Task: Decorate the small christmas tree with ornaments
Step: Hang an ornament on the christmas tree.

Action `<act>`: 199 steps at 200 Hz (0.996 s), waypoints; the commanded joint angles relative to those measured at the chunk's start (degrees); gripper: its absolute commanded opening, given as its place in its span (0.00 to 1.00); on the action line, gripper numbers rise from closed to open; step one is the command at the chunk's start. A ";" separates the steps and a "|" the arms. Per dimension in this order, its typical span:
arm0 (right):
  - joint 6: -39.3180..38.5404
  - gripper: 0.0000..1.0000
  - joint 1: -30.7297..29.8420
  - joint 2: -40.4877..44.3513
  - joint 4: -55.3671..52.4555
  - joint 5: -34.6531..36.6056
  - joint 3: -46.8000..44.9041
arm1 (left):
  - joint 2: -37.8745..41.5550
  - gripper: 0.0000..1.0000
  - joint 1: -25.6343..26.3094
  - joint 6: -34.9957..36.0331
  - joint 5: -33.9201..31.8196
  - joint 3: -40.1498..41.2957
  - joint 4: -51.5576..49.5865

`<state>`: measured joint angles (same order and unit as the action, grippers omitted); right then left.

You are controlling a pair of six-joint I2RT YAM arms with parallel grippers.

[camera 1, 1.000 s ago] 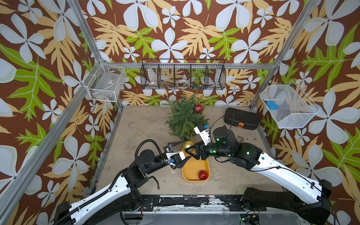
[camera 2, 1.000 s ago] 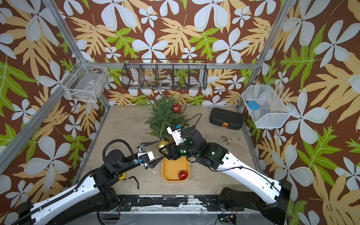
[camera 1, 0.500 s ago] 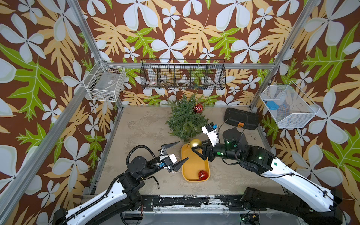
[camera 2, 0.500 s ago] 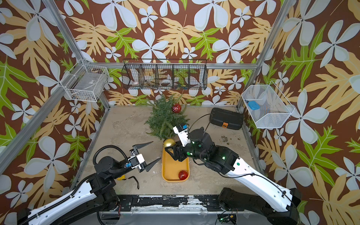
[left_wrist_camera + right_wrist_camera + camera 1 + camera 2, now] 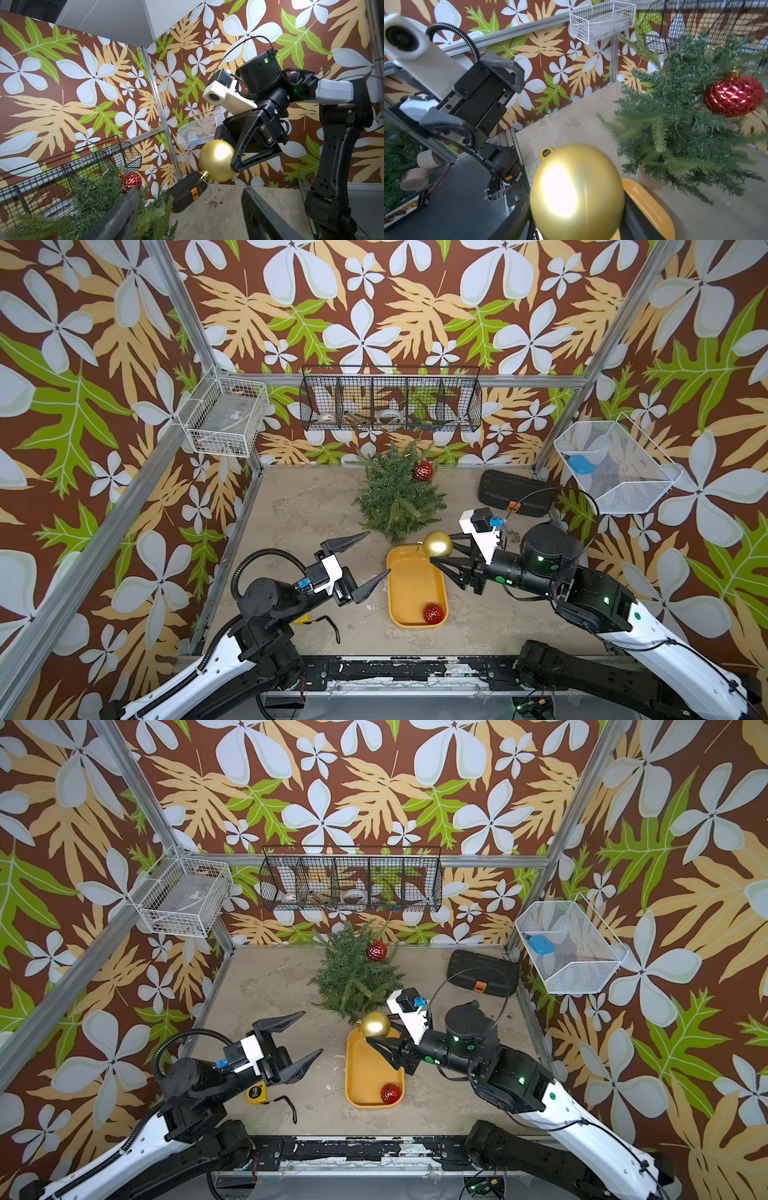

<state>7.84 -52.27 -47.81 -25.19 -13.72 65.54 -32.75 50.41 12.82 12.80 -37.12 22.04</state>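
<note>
While held over yellow tray (image 5: 412,589), gold ornament (image 5: 437,544): pinched between right gripper (image 5: 442,548) fingers (image 5: 452,567).
Left gripper (image 5: 378,552): fingers (image 5: 345,542) spread, nothing held.
Loop (image 5: 204,195): apparently slack.

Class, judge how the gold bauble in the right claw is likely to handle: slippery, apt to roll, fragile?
The gold bauble looks smooth and glossy, so it may slip in the right claw. Being round, it would probably roll if set down loose.
</note>
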 commanded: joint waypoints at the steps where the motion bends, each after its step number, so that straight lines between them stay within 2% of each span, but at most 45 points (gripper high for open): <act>1: -8.07 0.58 -0.03 2.72 5.68 -1.54 -1.72 | -2.80 0.81 -0.05 -2.18 0.32 -4.74 -6.21; 11: -9.49 0.58 -0.03 4.00 6.86 0.60 -2.15 | -4.84 0.82 -0.42 -2.70 -0.70 -7.52 -8.92; 22: -10.84 0.57 -0.02 4.98 7.46 4.43 -2.02 | -7.08 0.83 -2.05 -2.61 1.08 -10.63 -12.03; 48: -13.81 0.55 -0.02 6.14 8.34 12.38 -1.64 | -10.40 0.83 -11.26 -5.93 10.85 -14.46 -13.41; 89: -18.41 0.49 -0.02 5.90 11.74 16.23 -2.15 | -14.26 0.84 -28.86 -17.76 28.87 -14.37 -2.17; 111: -21.04 0.48 -0.02 4.95 14.65 16.63 -2.50 | -17.49 0.82 -34.18 -22.52 37.28 -15.51 3.79; 133: -23.82 0.48 -0.02 3.22 16.61 14.45 -1.51 | -19.04 0.83 -34.93 -20.50 44.76 -16.31 5.22; 156: -26.85 0.49 -0.02 0.81 15.38 6.44 1.57 | -17.52 0.82 -34.90 -23.93 49.94 -11.45 17.17; 177: -28.29 0.49 -0.02 0.29 16.67 -2.25 2.14 | -15.88 0.82 -33.97 -27.35 48.80 -6.57 26.45; 199: -29.94 0.48 -0.02 0.49 18.71 -10.19 1.18 | -13.17 0.83 -30.08 -26.00 43.39 -1.51 31.97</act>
<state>-18.90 -52.27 -47.42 -10.07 -12.08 67.18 -47.94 17.39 -11.88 58.43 -42.24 41.56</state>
